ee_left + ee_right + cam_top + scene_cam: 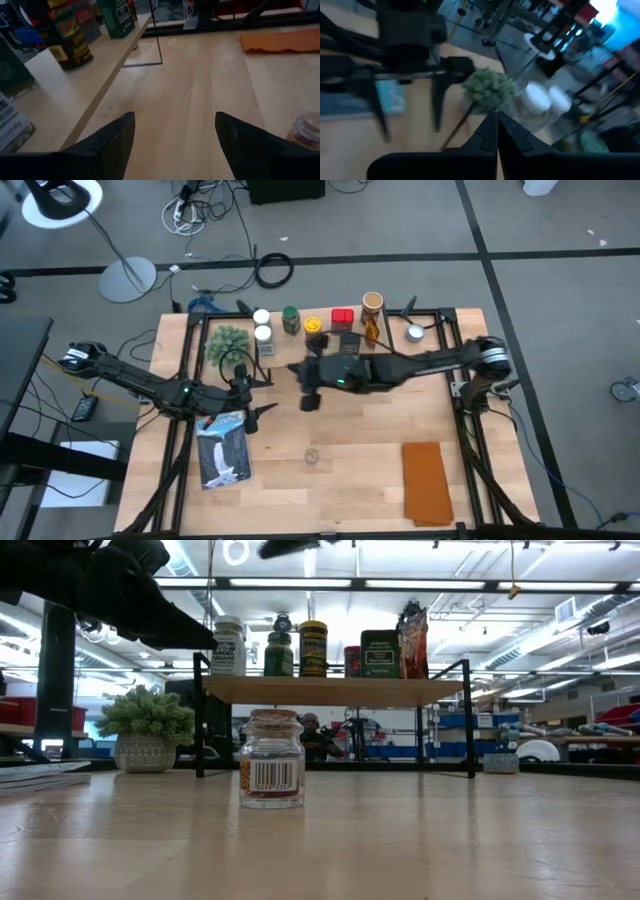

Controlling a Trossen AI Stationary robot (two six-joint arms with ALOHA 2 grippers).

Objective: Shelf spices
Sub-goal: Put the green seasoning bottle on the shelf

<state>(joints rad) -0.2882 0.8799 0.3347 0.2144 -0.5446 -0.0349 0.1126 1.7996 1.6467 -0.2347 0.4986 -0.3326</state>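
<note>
The shelf (330, 345) (330, 690) stands along the table's far side. On its plank stand several spices: two white-lidded jars (263, 326), a green-lidded jar (290, 318), a yellow one (313, 326), a red tin (343, 317), a black box (348, 341) and a tan cylinder (372, 302). One clear glass jar (312, 455) (272, 772) (305, 132) stands upright on the bare table, nearer the front. My left gripper (262, 393) (175, 145) hovers open, left of that jar and in front of the shelf. My right gripper (307, 385) (496, 131) is shut and holds nothing, raised in front of the shelf's middle.
A fuzzy green plant (228, 342) (147, 715) sits at the shelf's left end. A silver cup (415, 333) stands at the shelf's right end. A magazine (222, 450) lies at the near left and an orange cloth (428, 480) at the near right.
</note>
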